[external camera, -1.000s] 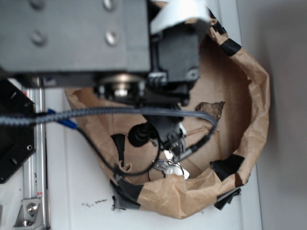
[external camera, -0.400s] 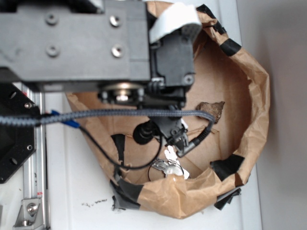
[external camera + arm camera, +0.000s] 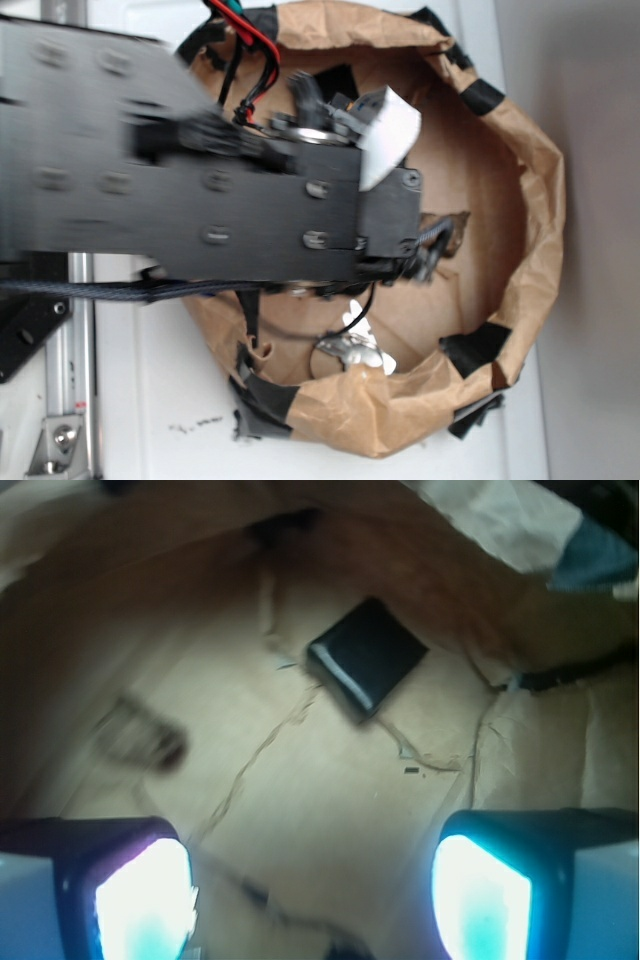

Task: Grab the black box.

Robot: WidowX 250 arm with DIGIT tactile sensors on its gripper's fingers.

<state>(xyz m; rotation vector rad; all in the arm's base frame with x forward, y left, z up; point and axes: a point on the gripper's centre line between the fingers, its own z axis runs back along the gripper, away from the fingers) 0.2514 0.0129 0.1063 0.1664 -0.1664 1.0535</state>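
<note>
claw (image 3: 310, 880) released: both lit fingers (image 3: 145, 895) stand wide apart with nothing between them. the black box (image 3: 368, 657) lies flat on the brown paper floor (image 3: 330, 800), ahead of the claw and slightly toward its right finger, clear of both. a blurred dark object (image 3: 145, 738) lies ahead of the left finger. in the exterior view the arm (image 3: 200, 200) hides the box.

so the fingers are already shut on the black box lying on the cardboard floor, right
Not quite. In the wrist view the gripper is open with nothing between its fingers, and the black box lies apart from them, farther ahead on the cardboard floor. The rest holds: the box does lie on that floor.
</note>
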